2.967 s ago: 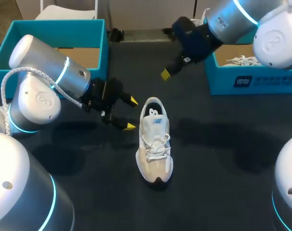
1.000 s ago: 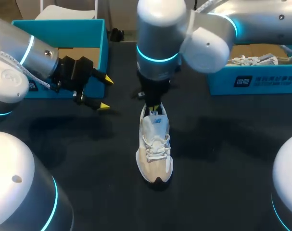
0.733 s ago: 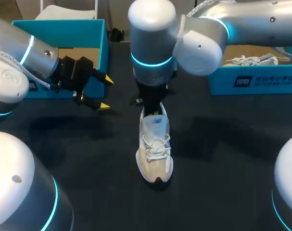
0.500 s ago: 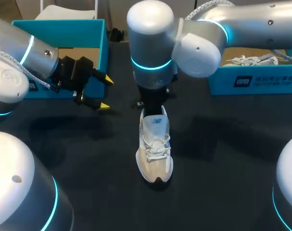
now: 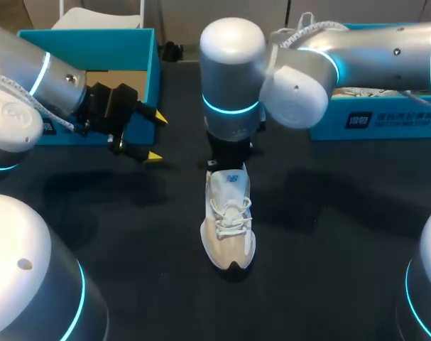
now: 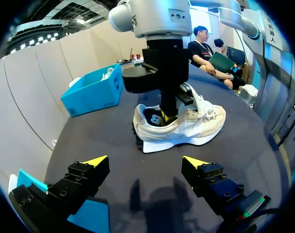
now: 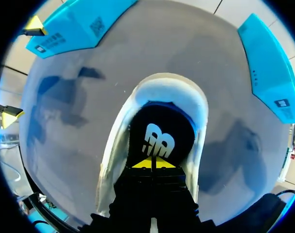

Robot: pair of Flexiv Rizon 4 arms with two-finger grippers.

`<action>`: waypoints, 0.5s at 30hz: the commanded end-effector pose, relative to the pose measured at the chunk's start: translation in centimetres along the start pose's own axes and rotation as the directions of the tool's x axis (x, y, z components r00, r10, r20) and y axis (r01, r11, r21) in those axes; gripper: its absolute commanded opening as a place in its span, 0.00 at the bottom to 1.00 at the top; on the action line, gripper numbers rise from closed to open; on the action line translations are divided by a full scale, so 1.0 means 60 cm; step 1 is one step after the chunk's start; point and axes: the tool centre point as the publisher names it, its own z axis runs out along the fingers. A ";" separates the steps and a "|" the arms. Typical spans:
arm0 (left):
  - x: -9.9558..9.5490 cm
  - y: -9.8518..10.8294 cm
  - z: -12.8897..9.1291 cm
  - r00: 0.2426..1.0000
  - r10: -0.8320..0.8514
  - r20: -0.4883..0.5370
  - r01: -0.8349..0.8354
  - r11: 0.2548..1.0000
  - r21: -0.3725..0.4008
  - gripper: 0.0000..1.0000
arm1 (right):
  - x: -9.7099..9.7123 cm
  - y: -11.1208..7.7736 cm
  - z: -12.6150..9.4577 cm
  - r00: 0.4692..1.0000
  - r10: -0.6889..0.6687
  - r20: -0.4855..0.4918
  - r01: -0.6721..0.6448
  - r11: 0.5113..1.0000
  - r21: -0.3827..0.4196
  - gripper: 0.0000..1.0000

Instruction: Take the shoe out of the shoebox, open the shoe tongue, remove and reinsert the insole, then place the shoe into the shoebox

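**Clearance around the shoe (image 5: 228, 217)**

Opening: blocked. The right gripper (image 7: 152, 162) stands inside it, with the right arm (image 5: 233, 78) upright over the heel.
Toe and both flanks: bare table (image 5: 322, 234), open to approach.
Far side: the left gripper (image 5: 157, 136) hangs well apart, beside the left shoebox (image 5: 87, 42), with clear table between it and the shoe.

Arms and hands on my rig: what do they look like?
The left arm and right arm are rounded silver-grey tubes with glowing cyan rings at the joints and a white braided cable running along the outside. Each ends in a black, blocky hand, the left hand and right hand, with two fingers tipped in bright yellow wedges.
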 end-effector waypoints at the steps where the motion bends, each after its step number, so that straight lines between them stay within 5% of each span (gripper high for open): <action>1: 0.001 0.000 -0.001 1.000 0.001 -0.001 -0.001 1.000 0.000 1.00 | -0.001 -0.003 -0.007 1.000 0.000 0.018 0.000 1.000 -0.002 0.00; 8: 0.001 0.000 -0.001 1.000 0.001 -0.001 -0.001 1.000 0.000 1.00 | -0.013 0.008 -0.042 0.996 0.017 0.092 -0.012 0.998 -0.059 0.00; 15: 0.001 0.000 -0.001 1.000 0.001 -0.001 -0.001 1.000 0.000 1.00 | -0.030 0.038 -0.026 0.981 0.066 0.182 -0.040 0.989 -0.143 0.00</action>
